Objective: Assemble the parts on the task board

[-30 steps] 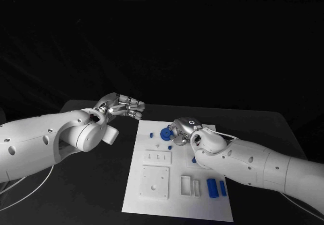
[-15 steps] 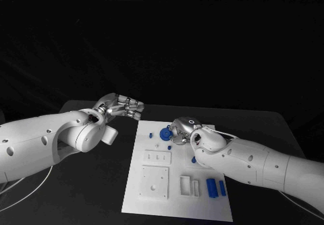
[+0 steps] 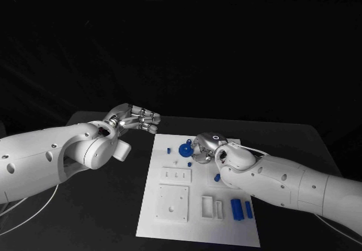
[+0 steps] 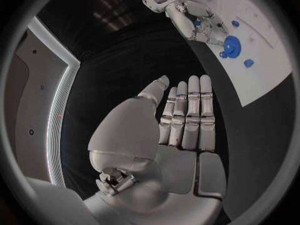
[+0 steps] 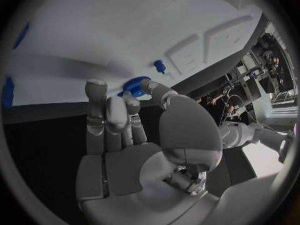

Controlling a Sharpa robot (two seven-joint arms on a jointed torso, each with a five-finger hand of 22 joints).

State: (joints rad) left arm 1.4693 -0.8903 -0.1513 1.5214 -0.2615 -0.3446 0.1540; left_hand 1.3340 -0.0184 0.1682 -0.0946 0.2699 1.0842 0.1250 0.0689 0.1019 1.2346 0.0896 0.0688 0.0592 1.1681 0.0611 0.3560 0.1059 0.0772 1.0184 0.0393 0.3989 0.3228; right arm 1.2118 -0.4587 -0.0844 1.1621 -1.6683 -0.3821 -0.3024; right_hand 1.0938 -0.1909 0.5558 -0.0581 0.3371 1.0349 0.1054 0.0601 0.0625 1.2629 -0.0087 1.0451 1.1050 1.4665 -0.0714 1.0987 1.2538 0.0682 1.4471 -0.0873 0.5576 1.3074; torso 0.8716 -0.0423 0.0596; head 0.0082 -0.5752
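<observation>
Pinching a toothed blue gear (image 3: 184, 150), metallic right hand (image 3: 203, 147), flat white task board (image 3: 198, 225), left hand (image 3: 139, 119) empty, fingers apart

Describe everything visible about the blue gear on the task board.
The blue gear is a small, flat, toothed wheel, plastic by its look, with a hub in its middle. It lies flat near the far end of the white board, left of centre. The right hand is right beside it, fingertips at its toothed rim; the right wrist view puts the thumb and a finger against it, though whether they grip it cannot be told. Smaller blue parts lie close by.
</observation>
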